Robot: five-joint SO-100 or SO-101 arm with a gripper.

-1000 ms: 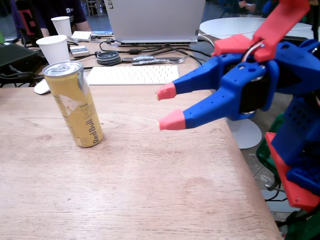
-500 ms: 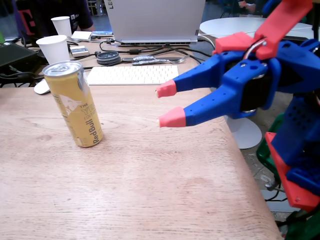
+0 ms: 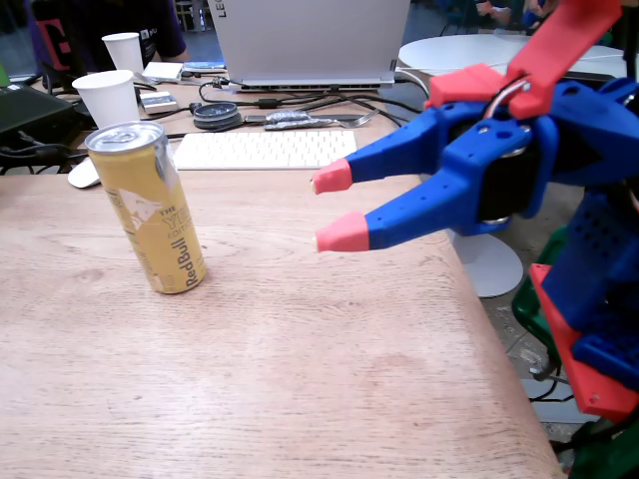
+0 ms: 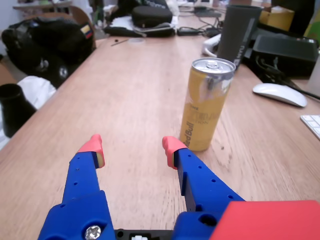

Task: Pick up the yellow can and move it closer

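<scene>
The yellow can (image 3: 148, 205) stands upright on the wooden table at the left of the fixed view, dark "Red Bull" lettering down its side and a silver top. In the wrist view the yellow can (image 4: 206, 103) is ahead and right of the fingers. My blue gripper (image 3: 329, 208) with red fingertips (image 3: 331, 177) hangs open above the table, well right of the can and apart from it. From the wrist view the gripper (image 4: 133, 148) holds nothing between its fingers, and the right fingertip (image 4: 172, 146) is close to the can's base.
Behind the can in the fixed view stand two white paper cups (image 3: 108, 97), a white keyboard (image 3: 262, 149), a mouse (image 3: 84, 174) and a laptop (image 3: 310, 40) with cables. The table's right edge (image 3: 499, 359) drops off near the arm's base. A black bag (image 4: 45, 42) lies far left.
</scene>
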